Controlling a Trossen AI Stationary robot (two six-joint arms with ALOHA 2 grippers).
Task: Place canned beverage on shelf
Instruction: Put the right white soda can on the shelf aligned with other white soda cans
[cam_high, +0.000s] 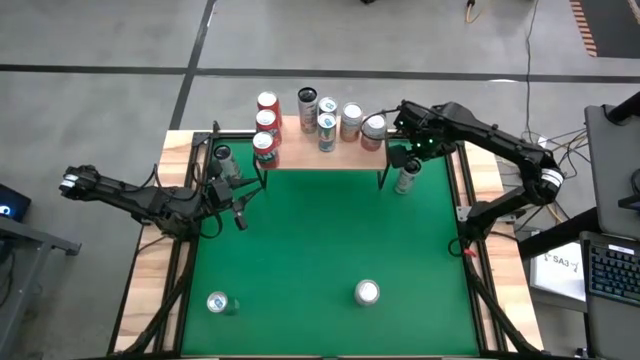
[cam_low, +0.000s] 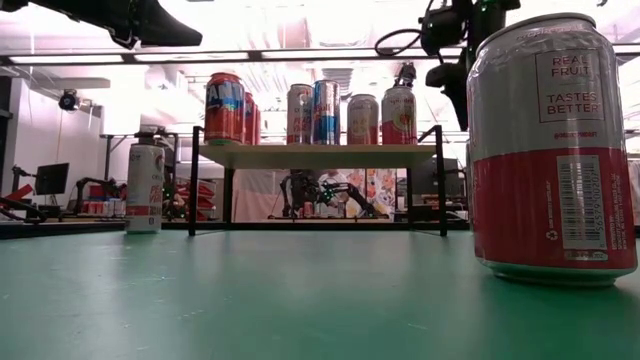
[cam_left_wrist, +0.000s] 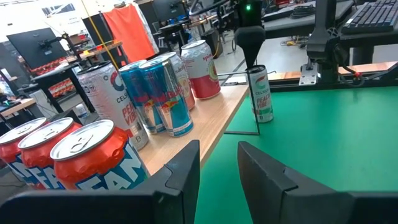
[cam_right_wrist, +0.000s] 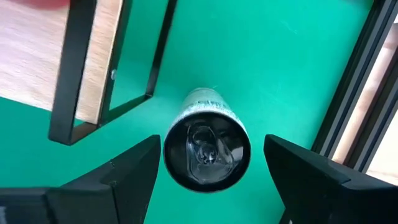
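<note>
The left gripper is seen empty, fingers slightly parted, over the green table beside the shelf's left end. Eight cans are lined up on the shelf. The right gripper is held released directly above a slim can standing on the table by the shelf's right leg.

Cans atop the shelf; big red-and-silver can near the camera.

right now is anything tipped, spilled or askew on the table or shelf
Nothing stands out. The cans on the shelf stand upright, as do the loose cans on the green table; no spill shows.
</note>
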